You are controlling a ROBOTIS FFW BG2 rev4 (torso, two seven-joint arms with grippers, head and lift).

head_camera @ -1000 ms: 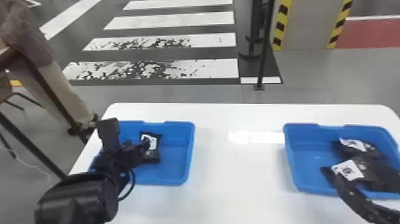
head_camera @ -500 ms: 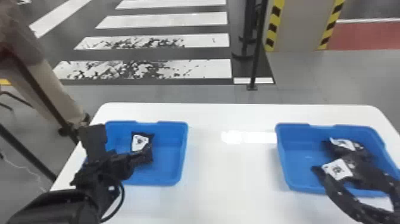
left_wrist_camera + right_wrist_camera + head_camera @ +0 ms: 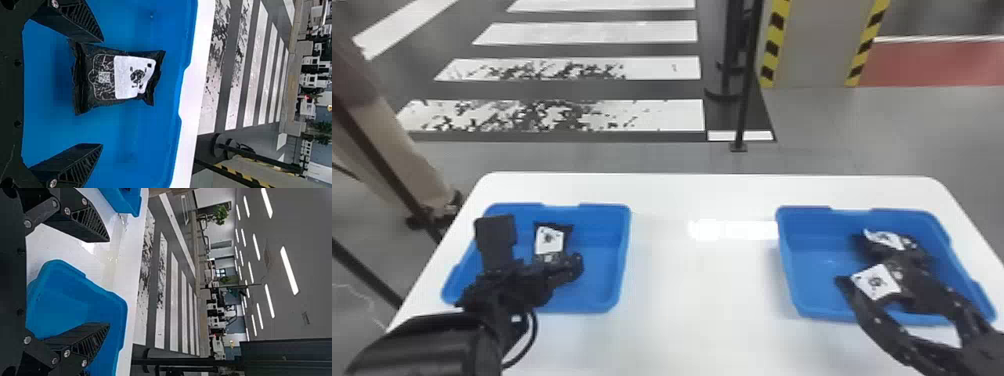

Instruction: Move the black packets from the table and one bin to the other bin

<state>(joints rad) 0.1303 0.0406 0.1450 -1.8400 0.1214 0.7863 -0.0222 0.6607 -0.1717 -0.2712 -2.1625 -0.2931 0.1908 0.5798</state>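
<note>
In the head view my left gripper (image 3: 552, 274) is over the left blue bin (image 3: 624, 260), at the near side of a black packet (image 3: 549, 240) with a white label. The left wrist view has the left gripper (image 3: 102, 93) open, the packet (image 3: 117, 78) lying flat in the bin just beyond its tips, nearer one finger. My right gripper (image 3: 874, 277) stands open above the right blue bin (image 3: 784, 260). Black packets lie at that bin's right side, one farther back (image 3: 889, 241) and one with its label (image 3: 874, 282) by the fingertips. The right wrist view shows the right gripper (image 3: 109, 282) with nothing between its fingers.
A white table (image 3: 702, 300) carries both bins, with a wide bare strip between them. Beyond its far edge are a striped floor and a black post (image 3: 744, 100). A person stands past the table's left corner.
The head view has shifted, so the bins appear farther left. The left gripper has moved toward the near side of its packet. The right gripper has stayed still over its bin.
</note>
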